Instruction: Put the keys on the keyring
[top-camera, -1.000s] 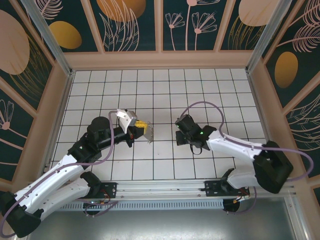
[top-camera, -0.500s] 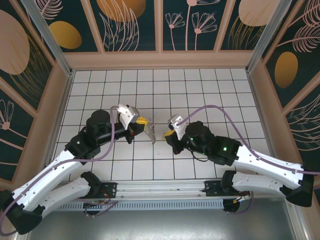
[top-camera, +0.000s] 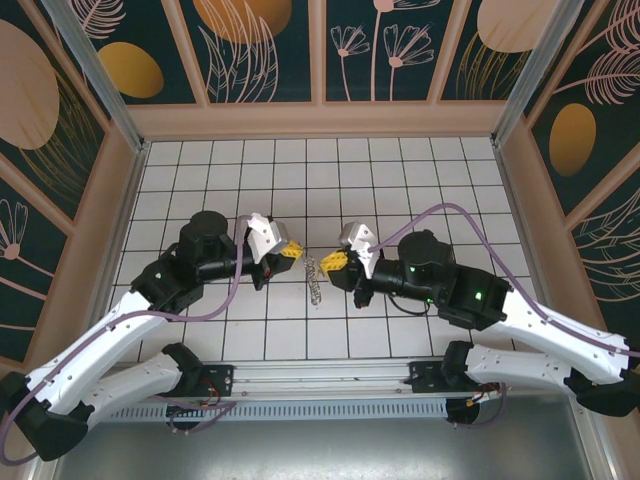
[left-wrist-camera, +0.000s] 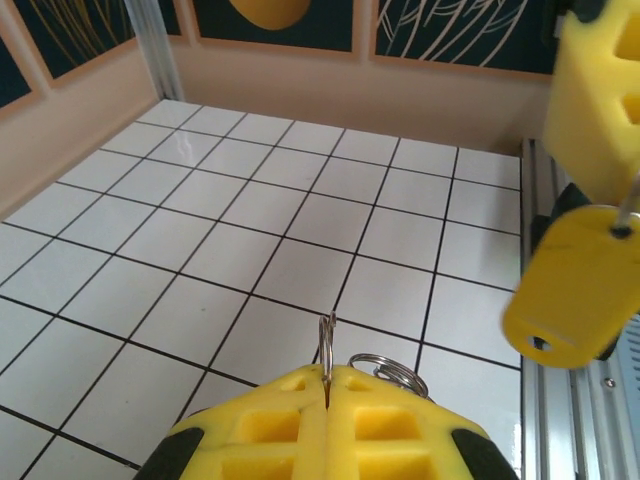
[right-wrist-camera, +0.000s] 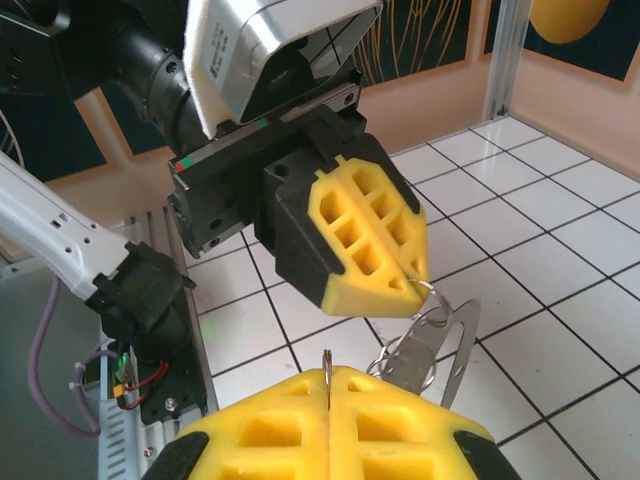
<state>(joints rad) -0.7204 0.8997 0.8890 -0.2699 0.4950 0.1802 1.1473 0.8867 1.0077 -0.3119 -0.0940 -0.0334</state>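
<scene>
Over the middle tiles my left gripper (top-camera: 290, 250) and right gripper (top-camera: 331, 262) meet tip to tip. A bunch of thin rings and silvery keys (top-camera: 313, 278) hangs between them. In the left wrist view my left gripper (left-wrist-camera: 327, 378) is shut on a thin wire ring (left-wrist-camera: 326, 345), with a second ring (left-wrist-camera: 388, 368) beside it. In the right wrist view my right gripper (right-wrist-camera: 327, 378) is shut on a thin ring edge (right-wrist-camera: 325, 362). The silvery keys and a curved grey loop (right-wrist-camera: 455, 345) dangle from the left pads (right-wrist-camera: 365, 235). A rounded yellow piece with a small hole (left-wrist-camera: 570, 290), seemingly the keyring's tag, hangs under the right pad (left-wrist-camera: 600, 90).
White tiled floor (top-camera: 400, 180) with low tan walls (top-camera: 320, 118) on three sides. The arm bases sit on a metal rail (top-camera: 320, 385) at the near edge. A purple cable (top-camera: 450, 212) loops over the right arm.
The right arm swung left and its gripper closed in on the left gripper. The left gripper shifted slightly right. The bunch now hangs between the two grippers.
</scene>
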